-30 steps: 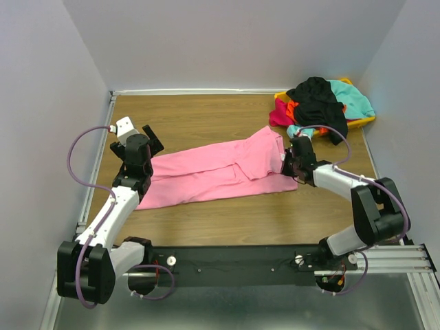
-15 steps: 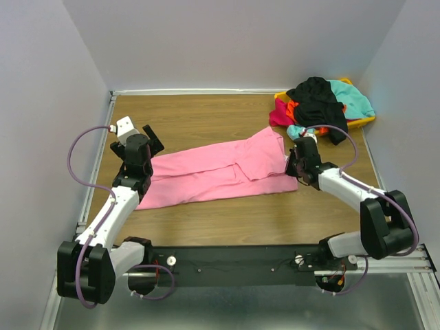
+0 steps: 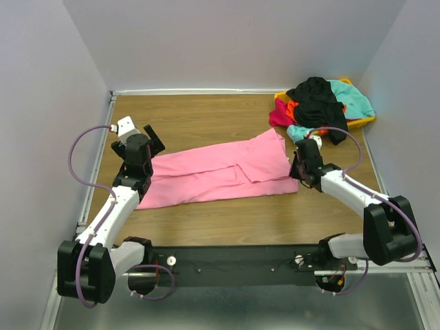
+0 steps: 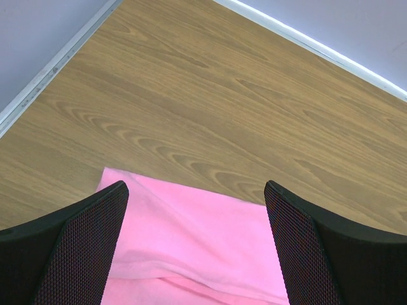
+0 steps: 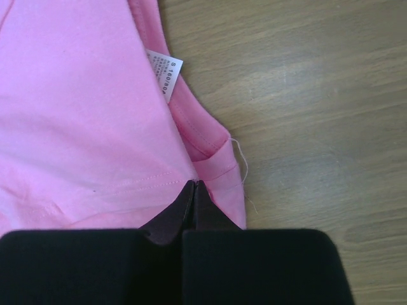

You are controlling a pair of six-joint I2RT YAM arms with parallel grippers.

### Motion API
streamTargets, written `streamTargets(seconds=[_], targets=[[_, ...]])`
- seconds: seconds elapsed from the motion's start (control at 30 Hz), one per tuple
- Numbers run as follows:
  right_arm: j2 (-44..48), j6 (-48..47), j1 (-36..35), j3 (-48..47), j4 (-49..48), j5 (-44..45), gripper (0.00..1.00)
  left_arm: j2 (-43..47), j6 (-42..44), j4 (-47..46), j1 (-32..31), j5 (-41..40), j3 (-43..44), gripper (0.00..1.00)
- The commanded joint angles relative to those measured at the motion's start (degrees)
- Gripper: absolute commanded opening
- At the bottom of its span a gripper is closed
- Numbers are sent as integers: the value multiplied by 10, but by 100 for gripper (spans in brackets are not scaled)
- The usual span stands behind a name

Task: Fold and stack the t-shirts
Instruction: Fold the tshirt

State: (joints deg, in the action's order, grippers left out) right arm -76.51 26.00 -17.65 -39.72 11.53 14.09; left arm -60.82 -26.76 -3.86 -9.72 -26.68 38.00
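Tips of the closed right gripper, on the bright pink cloth t-shirt, have shifted rightward; left gripper stays wide open.

White links and black joints form both arms; purple cables loop beside them; black jaws carry mesh-textured pads.

One pink t-shirt lies on one table. One yellow bin holds four more (counted by colour, since they lie tangled): one black shirt, one teal shirt, one orange-red shirt, one magenta shirt. There are two arms, the left arm and the right arm.
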Motion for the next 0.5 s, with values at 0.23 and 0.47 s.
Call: streamTargets(seconds=[0.23, 0.47], targets=[[16, -7, -36, -18, 33, 36, 49, -3, 5, -12, 3, 4, -1, 96], [27, -43, -151, -30, -65, -95, 41, -9, 5, -11, 4, -7, 0, 96]])
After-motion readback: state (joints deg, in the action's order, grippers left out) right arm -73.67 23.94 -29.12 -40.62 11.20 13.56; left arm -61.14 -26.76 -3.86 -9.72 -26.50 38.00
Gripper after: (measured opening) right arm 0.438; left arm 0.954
